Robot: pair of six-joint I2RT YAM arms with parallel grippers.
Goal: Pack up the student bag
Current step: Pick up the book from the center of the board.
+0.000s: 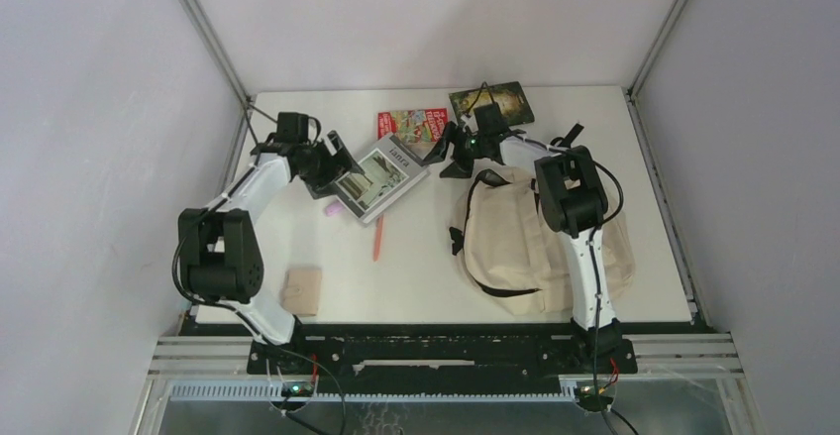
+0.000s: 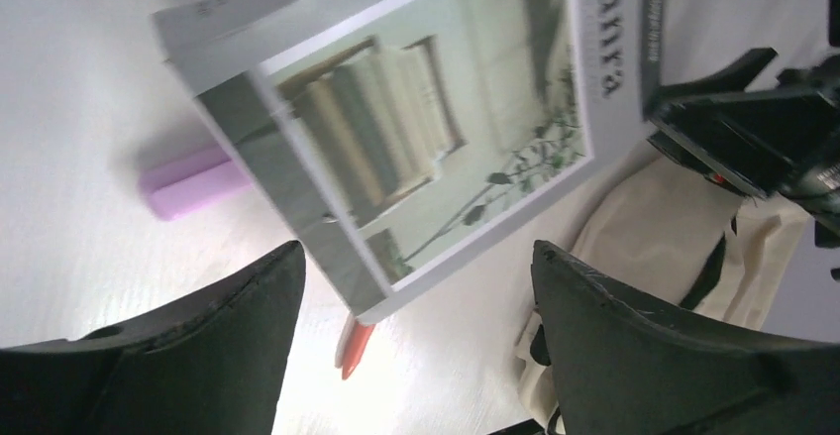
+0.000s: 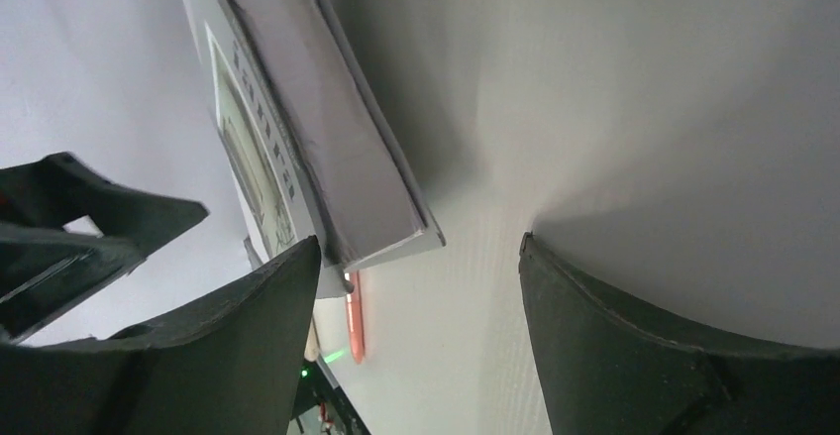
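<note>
Top external: student bag (image 1: 505,242) partly behind right arm (image 1: 590,257); left hand (image 2: 416,257), right hand (image 3: 418,247) both wide.

Cream student bag (image 1: 505,239), lilac marker (image 2: 193,182), orange pen (image 1: 377,241), white table (image 1: 416,281)

On the desk (image 1: 416,276) the student bag (image 1: 510,242) lies right, a book (image 1: 381,175) centre — a second book (image 1: 414,123) and third book (image 1: 492,101) behind it, a pen (image 1: 377,240) before it, a pad (image 1: 302,289) front-left.
</note>
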